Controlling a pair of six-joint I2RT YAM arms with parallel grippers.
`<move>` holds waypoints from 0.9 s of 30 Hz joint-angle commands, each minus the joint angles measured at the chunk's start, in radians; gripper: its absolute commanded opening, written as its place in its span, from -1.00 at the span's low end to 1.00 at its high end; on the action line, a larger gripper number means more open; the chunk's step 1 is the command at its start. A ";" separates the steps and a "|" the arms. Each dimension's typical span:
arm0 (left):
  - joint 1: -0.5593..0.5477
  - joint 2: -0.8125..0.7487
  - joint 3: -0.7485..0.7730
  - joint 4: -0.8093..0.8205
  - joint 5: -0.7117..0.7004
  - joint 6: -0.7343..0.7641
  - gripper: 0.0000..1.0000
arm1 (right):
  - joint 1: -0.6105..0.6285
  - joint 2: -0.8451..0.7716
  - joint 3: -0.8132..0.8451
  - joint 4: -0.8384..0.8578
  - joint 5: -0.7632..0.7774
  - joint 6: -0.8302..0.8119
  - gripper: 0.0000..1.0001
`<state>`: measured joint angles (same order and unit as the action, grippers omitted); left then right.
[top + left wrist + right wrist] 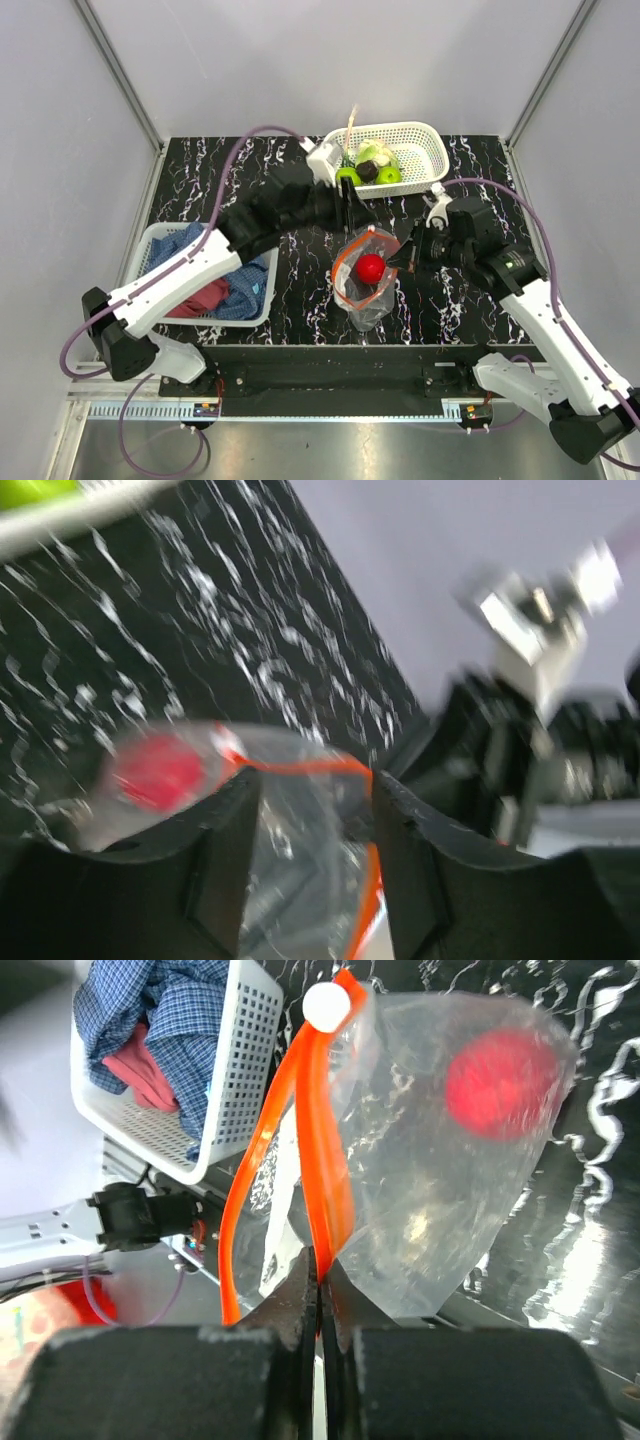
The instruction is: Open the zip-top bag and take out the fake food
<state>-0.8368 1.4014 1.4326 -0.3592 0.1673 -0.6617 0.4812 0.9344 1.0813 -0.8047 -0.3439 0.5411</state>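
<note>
The zip-top bag [368,300] hangs from my right gripper above mid-table, with its orange-red mouth spread open, and a red piece of fake food [372,267] sits inside. My right gripper [408,255] is at the bag's right edge. The right wrist view shows that gripper [320,1280] shut on the orange zip strip [318,1160], with the red piece [500,1082] behind clear film. My left gripper [352,218] hangs over the far side of the mouth. In the left wrist view it [315,860] stands open, its fingers [225,860] straddling the bag's rim [300,765]. The red piece [158,770] is to the left.
A white basket [425,140] at the back holds lime-green fruits [388,175], a dark ball [367,172] and other fake food. A second white basket [160,235] at the left holds blue and red cloths [215,290]. Grey walls close in the table on three sides.
</note>
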 commanded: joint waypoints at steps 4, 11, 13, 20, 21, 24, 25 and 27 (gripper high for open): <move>-0.169 0.051 -0.012 -0.162 -0.107 -0.045 -0.34 | -0.004 0.032 -0.053 0.150 -0.101 0.121 -1.00; -0.217 0.117 0.019 -0.285 -0.227 -0.044 -0.60 | -0.004 0.008 -0.080 0.164 -0.101 0.206 -1.00; -0.223 0.122 0.003 -0.284 -0.268 -0.038 -0.63 | -0.004 0.001 -0.084 0.160 -0.099 0.218 -1.00; -0.225 0.229 -0.001 -0.238 -0.325 -0.007 -0.71 | -0.004 -0.014 -0.092 0.150 -0.093 0.264 -1.00; -0.225 0.243 -0.012 -0.192 -0.331 -0.006 -0.71 | -0.004 -0.013 -0.093 0.150 -0.092 0.267 -1.00; -0.223 0.266 -0.029 -0.143 -0.371 -0.009 -0.70 | -0.004 -0.002 -0.096 0.150 -0.098 0.283 -1.00; -0.222 0.283 -0.029 -0.130 -0.371 -0.004 -0.68 | -0.004 0.001 -0.096 0.151 -0.098 0.286 -1.00; -0.222 0.300 -0.028 -0.092 -0.377 0.000 -0.61 | -0.004 0.006 -0.100 0.148 -0.102 0.290 -1.00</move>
<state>-1.0569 1.6852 1.3991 -0.5762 -0.1471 -0.6815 0.4755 0.9340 0.9863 -0.6983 -0.4145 0.8024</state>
